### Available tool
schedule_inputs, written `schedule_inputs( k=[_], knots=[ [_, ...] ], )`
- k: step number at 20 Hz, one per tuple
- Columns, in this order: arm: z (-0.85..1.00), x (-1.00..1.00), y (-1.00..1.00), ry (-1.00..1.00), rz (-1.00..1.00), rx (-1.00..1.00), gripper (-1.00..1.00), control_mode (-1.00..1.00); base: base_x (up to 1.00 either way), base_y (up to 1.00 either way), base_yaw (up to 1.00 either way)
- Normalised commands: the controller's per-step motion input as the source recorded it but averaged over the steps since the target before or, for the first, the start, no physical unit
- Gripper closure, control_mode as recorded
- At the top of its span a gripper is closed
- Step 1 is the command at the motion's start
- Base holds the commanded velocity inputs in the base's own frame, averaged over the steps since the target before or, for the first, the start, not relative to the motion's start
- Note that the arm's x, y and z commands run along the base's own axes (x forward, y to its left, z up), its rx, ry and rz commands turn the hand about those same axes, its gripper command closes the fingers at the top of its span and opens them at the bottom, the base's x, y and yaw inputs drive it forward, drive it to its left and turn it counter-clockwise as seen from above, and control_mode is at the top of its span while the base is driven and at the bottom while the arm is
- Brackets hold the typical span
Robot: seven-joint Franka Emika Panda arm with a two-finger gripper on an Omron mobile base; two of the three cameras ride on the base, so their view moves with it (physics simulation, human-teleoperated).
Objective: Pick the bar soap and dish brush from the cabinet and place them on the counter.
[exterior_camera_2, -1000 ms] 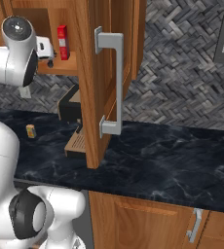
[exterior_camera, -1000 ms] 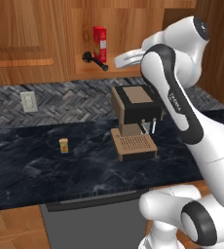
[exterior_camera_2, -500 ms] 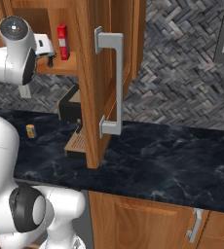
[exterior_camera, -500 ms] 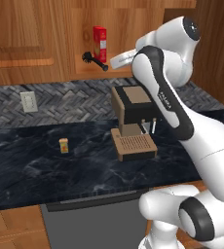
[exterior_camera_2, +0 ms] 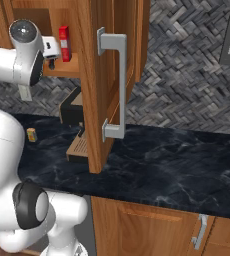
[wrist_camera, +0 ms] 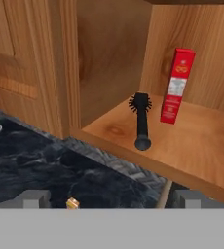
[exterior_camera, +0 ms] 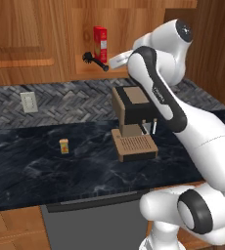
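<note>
Gripper (wrist_camera: 105, 197) hovers wide open and empty before the cabinet (wrist_camera: 65, 73); it should centre over the dish brush (wrist_camera: 141, 121) handle, avoiding the red box (wrist_camera: 177, 85) beside it.

Lighting: even, soft, moderately bright in all three views; no single source was discernible. Shadows: faint; the cabinet (wrist_camera: 109, 58) interior was darker toward its back wall, and the dish brush (wrist_camera: 141, 121) cast little shade on the shelf. Glare: none on the counter (exterior_camera: 46, 166). Sharpness: slightly soft, perhaps from low-resolution rendering. Edge distortion: none evident.
</note>
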Motion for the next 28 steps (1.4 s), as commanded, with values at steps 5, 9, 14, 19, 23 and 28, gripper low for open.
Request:
schedule_inputs(
  k=[5,9,14,19,23,28],
  knots=[
    [-0.14,0.34,-0.02,0.0,-0.07,0.0,-1.0,-1.0,0.0,0.0,0.0],
    [-0.12,0.35,0.0,0.0,-0.07,0.0,-1.0,-1.0,0.0,0.0,0.0],
    [-0.01,0.36,0.03,0.0,-0.03,0.0,-1.0,-1.0,0.0,0.0,0.0],
    [0.0,0.44,0.02,0.0,0.0,0.03,-1.0,-1.0,0.0,0.0,0.0],
    [-0.02,0.5,0.08,0.01,0.0,0.0,-1.0,-1.0,0.0,0.0,0.0],
    [0.0,0.48,0.17,0.09,0.0,0.0,-1.0,-1.0,0.0,0.0,0.0]
  ],
)
